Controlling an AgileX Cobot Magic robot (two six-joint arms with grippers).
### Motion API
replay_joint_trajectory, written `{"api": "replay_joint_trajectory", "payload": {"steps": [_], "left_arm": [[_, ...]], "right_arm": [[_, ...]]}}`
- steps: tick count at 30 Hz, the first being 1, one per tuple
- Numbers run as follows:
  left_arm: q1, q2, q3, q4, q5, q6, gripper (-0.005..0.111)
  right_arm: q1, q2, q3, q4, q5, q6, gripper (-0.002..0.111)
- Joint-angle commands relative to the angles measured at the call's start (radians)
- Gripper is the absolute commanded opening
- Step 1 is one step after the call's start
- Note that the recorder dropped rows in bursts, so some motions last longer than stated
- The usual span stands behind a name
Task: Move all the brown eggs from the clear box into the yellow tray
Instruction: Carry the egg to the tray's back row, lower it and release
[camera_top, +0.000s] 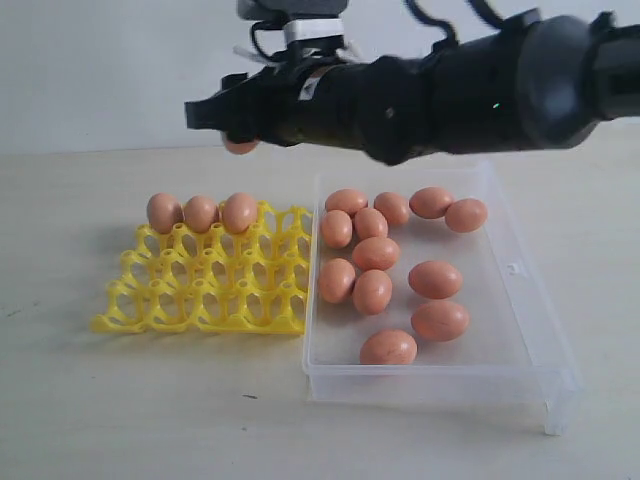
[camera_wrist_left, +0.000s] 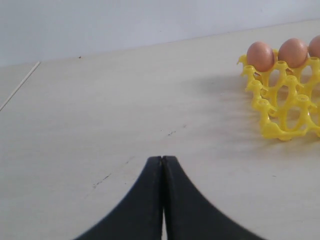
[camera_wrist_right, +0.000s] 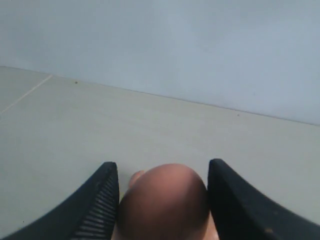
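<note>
My right gripper (camera_top: 235, 125) hangs above the back of the yellow tray (camera_top: 200, 290), shut on a brown egg (camera_top: 240, 146). In the right wrist view that egg (camera_wrist_right: 164, 202) fills the gap between the fingers of the right gripper (camera_wrist_right: 163, 164). Three brown eggs (camera_top: 200, 212) sit in the tray's back row. Several more brown eggs (camera_top: 375, 253) lie in the clear box (camera_top: 520, 330) to the right of the tray. My left gripper (camera_wrist_left: 162, 158) is shut and empty above bare table, with the tray (camera_wrist_left: 285, 115) and its eggs (camera_wrist_left: 260, 55) off to one side.
The clear box stands right against the tray's right edge. The right arm (camera_top: 480, 85) reaches across above the box's back edge. Pale tabletop (camera_top: 150, 410) lies in front of the tray and to its left.
</note>
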Motion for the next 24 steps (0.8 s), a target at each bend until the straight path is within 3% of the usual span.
{"api": "replay_joint_trajectory", "payload": {"steps": [1,11,24], "left_arm": [[-0.006,0.001,-0.004,-0.002,-0.009,-0.005,0.000],[-0.006,0.001,-0.004,-0.002,-0.009,-0.005,0.000],[-0.006,0.001,-0.004,-0.002,-0.009,-0.005,0.000]], "right_arm": [[0.041,0.079,-0.013,0.031,-0.152,-0.017,0.000],[0.029,0.257,-0.091,0.157,-0.176,-0.131,0.000],[-0.051,0.275,-0.101,0.164,-0.179,-0.175,0.000]]}}
